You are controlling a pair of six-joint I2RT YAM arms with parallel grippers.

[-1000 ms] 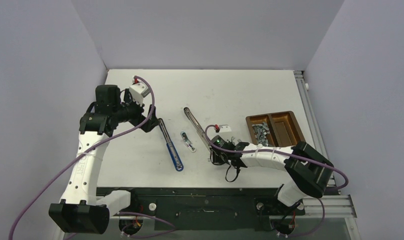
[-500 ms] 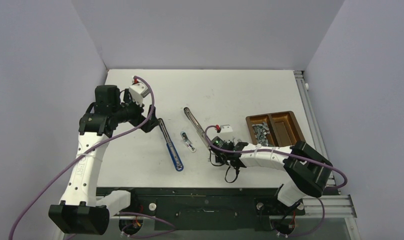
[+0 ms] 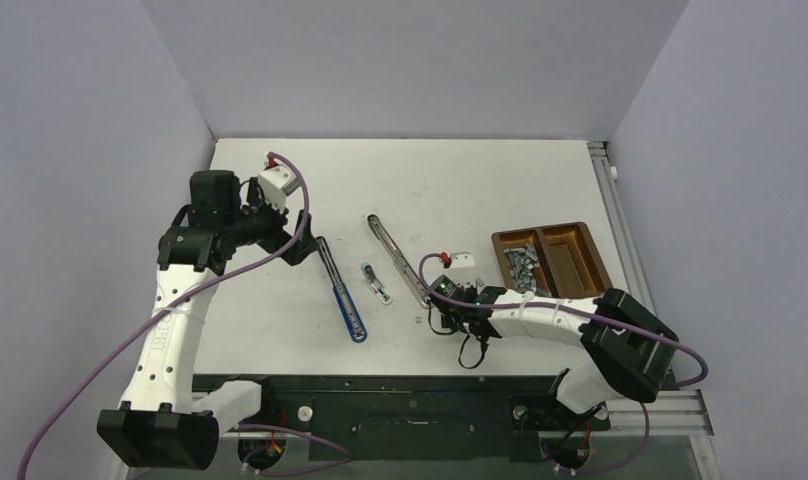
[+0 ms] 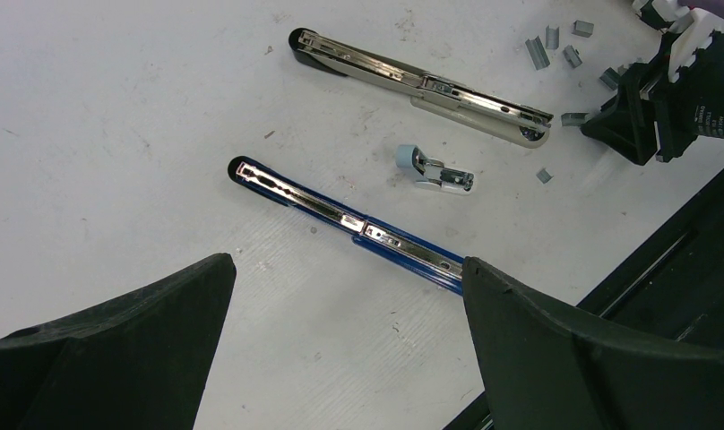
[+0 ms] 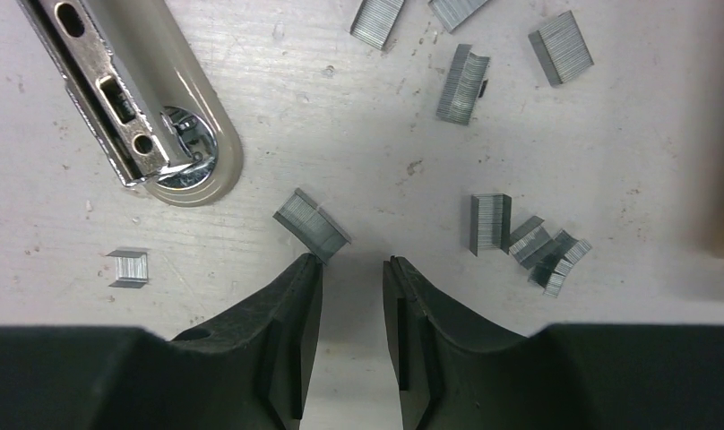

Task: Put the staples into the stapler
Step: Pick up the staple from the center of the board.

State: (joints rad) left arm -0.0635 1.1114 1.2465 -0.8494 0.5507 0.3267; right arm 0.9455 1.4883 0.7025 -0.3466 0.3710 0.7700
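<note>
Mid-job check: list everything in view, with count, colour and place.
blue stapler: one, opened flat, left of centre
beige-and-silver stapler: one, opened flat, centre
small stapler: one, pale blue and silver, between the other staplers
loose staple strips: several, silvery-grey, by the beige stapler's near end
tray: one, brown, two compartments, right side
staples: a pile, grey, tray's left compartment
table: white
left end effector: black, open, near blue stapler
right end effector: black, narrowly open, empty, over loose strips
</note>
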